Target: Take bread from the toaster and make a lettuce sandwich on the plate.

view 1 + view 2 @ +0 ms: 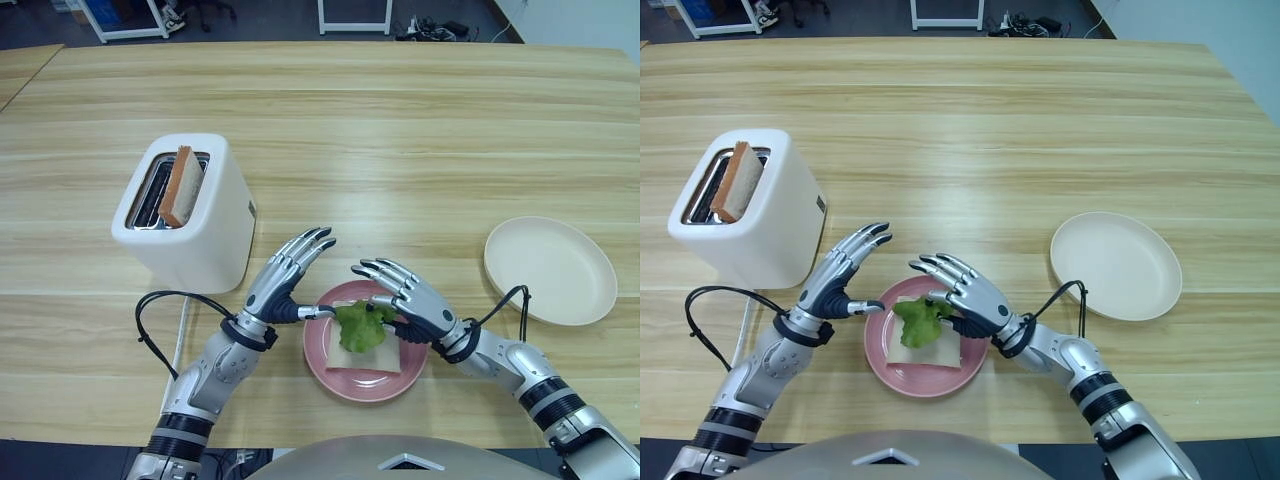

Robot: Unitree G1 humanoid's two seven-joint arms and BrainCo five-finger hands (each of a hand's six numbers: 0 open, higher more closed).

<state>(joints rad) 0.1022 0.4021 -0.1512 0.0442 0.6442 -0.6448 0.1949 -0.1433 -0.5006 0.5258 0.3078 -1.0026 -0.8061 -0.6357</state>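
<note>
While the top of the sandwich is yet to come, begin at the left: the white toaster (pixel 185 225) stands on the wooden table (pixel 400 130), and a toasted bread slice (pixel 181 185) stands upright in its slot, risen high enough for you to take it by the top edge. Just right of the toaster, the left hand (pixel 283 280) hovers beside the pink plate (pixel 318 365), fingers straight and fanned apart, holding nothing. It is well placed to go for that slice.

On the pink plate a bottom bread slice (pixel 365 362) lies flat, and a lettuce leaf (pixel 362 325) sits on its far half, so the filling looks placed. The right hand (pixel 415 305) hangs over the plate's right side, fingers spread but the index finger bent down to the leaf. Whether its thumb touches the lettuce, you cannot tell from here. Farther right, well apart, a cream plate (pixel 550 270) lies bare, probably where the lettuce came from.

The remaining step, as I judge it, is the second slice laid squarely on the leaf.
</note>
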